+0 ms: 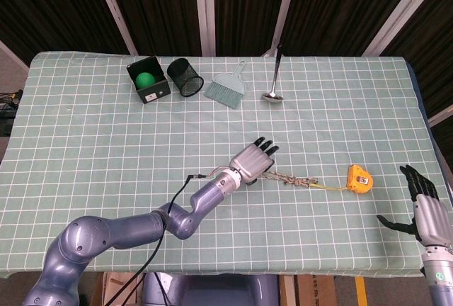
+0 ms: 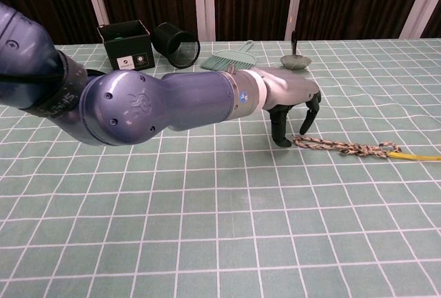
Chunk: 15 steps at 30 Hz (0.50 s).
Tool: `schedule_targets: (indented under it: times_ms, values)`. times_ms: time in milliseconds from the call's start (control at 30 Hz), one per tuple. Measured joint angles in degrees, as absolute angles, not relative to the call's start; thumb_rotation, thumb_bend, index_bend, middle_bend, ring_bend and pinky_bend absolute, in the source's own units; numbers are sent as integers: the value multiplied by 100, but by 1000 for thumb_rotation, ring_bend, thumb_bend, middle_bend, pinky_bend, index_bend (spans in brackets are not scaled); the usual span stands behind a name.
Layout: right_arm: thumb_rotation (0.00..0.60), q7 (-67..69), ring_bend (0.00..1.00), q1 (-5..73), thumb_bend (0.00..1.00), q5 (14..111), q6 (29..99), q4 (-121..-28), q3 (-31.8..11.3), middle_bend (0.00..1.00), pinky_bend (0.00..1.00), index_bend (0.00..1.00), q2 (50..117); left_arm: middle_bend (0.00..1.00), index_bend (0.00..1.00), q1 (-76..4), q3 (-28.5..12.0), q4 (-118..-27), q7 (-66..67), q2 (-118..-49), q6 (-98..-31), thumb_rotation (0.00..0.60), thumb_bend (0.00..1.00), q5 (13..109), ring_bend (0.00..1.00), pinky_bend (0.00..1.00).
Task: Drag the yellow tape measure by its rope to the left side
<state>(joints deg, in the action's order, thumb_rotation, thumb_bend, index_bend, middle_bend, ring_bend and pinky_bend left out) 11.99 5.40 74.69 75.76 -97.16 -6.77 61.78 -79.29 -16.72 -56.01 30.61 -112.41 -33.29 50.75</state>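
Note:
The yellow tape measure (image 1: 359, 178) lies on the green checked cloth at the right. Its braided rope (image 1: 291, 178) (image 2: 341, 147) runs leftward from it on a short yellow strap. My left hand (image 1: 253, 159) (image 2: 293, 101) hovers palm down over the rope's left end, fingers spread and pointing down, their tips just above or beside the rope; it holds nothing. My right hand (image 1: 423, 209) stays open at the table's front right edge, well clear of the tape measure.
Along the back stand a black box with a green ball (image 1: 148, 81), a tipped black mesh cup (image 1: 185, 76), a green dustpan brush (image 1: 226, 90) and a ladle (image 1: 273, 77). My left forearm (image 2: 172, 101) crosses the cloth's middle.

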Motion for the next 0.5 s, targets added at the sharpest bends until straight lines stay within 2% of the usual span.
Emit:
schedule_targets:
  times_ms: [500]
  values:
    - [600, 1273, 0, 520, 122, 7461, 7585, -9738, -688, 0, 0, 0, 6148, 68, 501, -8088, -1659, -5148, 2835, -11517, -3254, 600, 435, 5167, 0, 0]
